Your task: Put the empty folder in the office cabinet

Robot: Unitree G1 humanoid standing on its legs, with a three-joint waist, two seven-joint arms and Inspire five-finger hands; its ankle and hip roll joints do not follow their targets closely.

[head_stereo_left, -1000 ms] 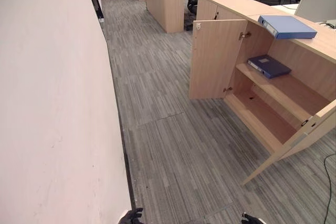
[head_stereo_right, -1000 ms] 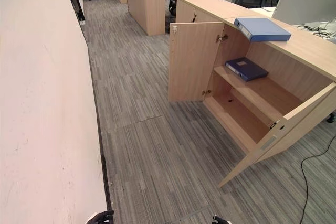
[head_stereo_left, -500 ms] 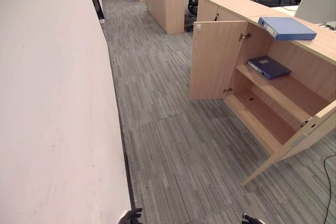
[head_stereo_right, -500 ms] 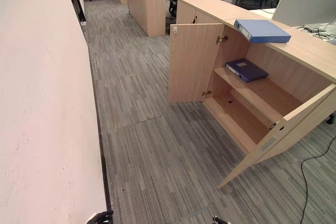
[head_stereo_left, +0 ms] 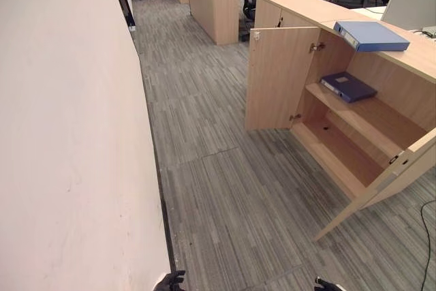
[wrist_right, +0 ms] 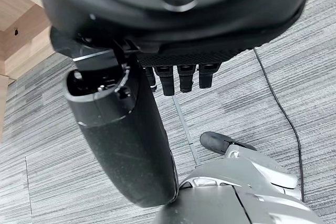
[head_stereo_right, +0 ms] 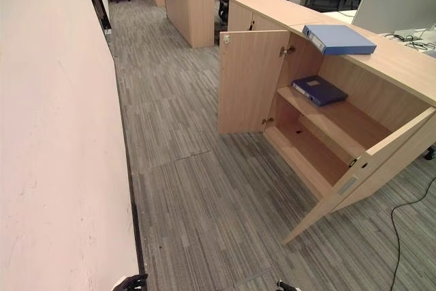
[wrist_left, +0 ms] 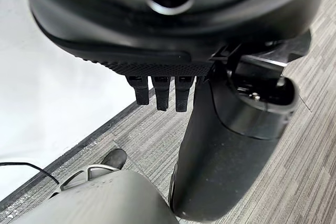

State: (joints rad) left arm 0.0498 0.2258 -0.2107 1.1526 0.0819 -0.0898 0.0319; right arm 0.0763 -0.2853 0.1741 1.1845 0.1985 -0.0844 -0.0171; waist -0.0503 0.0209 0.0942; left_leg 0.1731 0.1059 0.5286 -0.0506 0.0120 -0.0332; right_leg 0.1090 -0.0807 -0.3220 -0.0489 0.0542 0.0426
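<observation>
Open-plan office with grey striped carpet (head_stereo_left: 225, 189) and a pale wall (head_stereo_left: 68, 134) along the robot's left. Left eye view: the office cabinet (head_stereo_left: 354, 120) stands with both doors swung wide, presumably to give access. A light blue folder (head_stereo_left: 371, 35) lies flat on the cabinet top, overhanging its front edge; a darker blue folder (head_stereo_left: 348, 86) lies on the upper shelf. The lower shelf is empty.

Right eye view: both robot hands hang low, well apart from the cabinet.

Left wrist view: left robot hand (wrist_left: 210, 140), fingers relaxed, holding nothing.

Right wrist view: right robot hand (wrist_right: 126, 140), likewise slack and empty.
</observation>
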